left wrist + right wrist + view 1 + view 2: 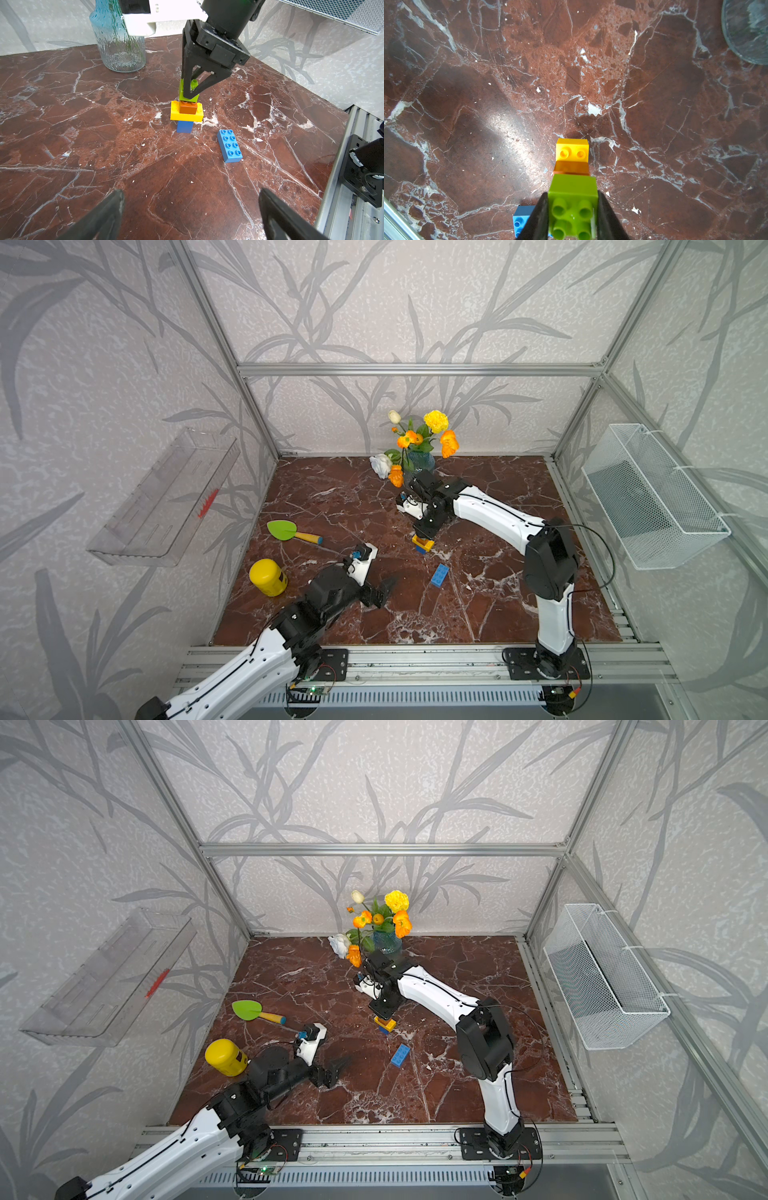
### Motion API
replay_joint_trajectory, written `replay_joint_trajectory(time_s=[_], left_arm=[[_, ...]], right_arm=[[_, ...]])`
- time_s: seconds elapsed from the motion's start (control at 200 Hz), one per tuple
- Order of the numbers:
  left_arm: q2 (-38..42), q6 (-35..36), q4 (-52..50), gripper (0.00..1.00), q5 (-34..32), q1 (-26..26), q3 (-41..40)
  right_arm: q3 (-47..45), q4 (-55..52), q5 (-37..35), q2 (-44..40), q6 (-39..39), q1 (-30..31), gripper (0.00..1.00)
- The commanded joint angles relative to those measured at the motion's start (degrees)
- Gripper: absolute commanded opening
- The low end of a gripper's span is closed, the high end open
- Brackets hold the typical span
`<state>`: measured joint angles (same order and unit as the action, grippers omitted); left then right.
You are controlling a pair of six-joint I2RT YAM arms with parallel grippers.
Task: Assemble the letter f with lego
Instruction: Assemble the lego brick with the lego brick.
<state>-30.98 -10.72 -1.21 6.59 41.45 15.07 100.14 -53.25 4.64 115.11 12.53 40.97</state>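
Lego stack [187,112] stands upright near the middle of the counter [332,489]. From the bottom up:
- short blue brick [184,126] as the foot
- long yellow brick [175,113] lying crosswise
- small orange brick [188,108]
- lime green brick [572,187] on top, studs up

Right gripper [573,216] is clenched on the green brick's sides. Long blue brick [229,145] lies flat and loose, near the stack, toward the front edge. Left gripper [191,193] is spread wide and empty.

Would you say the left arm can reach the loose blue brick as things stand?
Probably yes: the open left gripper faces the blue brick, which lies flat on bare table, apart from the stack.
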Motion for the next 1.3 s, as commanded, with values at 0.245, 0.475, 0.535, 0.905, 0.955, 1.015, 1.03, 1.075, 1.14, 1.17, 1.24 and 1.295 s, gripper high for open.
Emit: replay_joint_trajectory(time_s=[0.245, 0.475, 0.535, 0.905, 0.955, 1.015, 1.03, 1.075, 1.14, 1.17, 1.24, 1.295], left_arm=[[0.22, -0.49, 1.21, 0.99, 0.53, -0.36, -0.22], [0.24, -0.47, 1.21, 0.99, 0.55, -0.36, -0.21], [0.24, -0.45, 1.21, 0.99, 0.52, -0.41, -0.22], [0.31, -0.48, 1.22, 0.99, 0.53, -0.41, -0.27], [0.35, -0.44, 1.21, 0.99, 0.49, -0.4, -0.3], [0.31, -0.45, 1.21, 0.99, 0.39, -0.4, -0.22], [0.35, -0.44, 1.21, 0.99, 0.46, -0.34, -0.22], [0.31, -0.44, 1.21, 0.99, 0.53, -0.41, -0.23], [0.39, -0.44, 1.22, 0.99, 0.53, -0.4, -0.26], [0.33, -0.49, 1.21, 0.99, 0.52, -0.34, -0.3], [0.35, -0.52, 1.21, 0.99, 0.52, -0.37, -0.23], [0.33, -0.47, 1.21, 0.99, 0.53, -0.4, -0.23]], right_arm=[[1.24, -1.94, 0.63, 1.16, 0.58, -0.19, 0.29], [1.45, -2.29, 0.58, 1.53, 0.78, -0.19, 0.29], [1.46, -2.37, 0.67, 1.62, 0.78, -0.19, 0.29], [2.25, -3.17, 0.63, 2.87, 0.73, -0.19, 0.29], [2.35, -3.36, 0.55, 3.09, 0.56, -0.19, 0.29], [2.58, -3.62, 0.5, 3.43, 0.56, -0.14, 0.29], [2.66, -3.75, 0.47, 3.57, 0.6, -0.13, 0.29], [2.94, -4.24, 0.45, 3.91, 0.56, -0.19, 0.29], [3.38, -4.9, 0.37, 4.41, 0.65, -0.15, 0.29], [3.47, -5.3, 0.28, 4.66, 0.73, -0.19, 0.29], [3.71, -5.88, 0.15, 4.98, 0.73, -0.19, 0.29], [3.91, -6.39, 0.19, 5.21, 0.74, -0.19, 0.29]])
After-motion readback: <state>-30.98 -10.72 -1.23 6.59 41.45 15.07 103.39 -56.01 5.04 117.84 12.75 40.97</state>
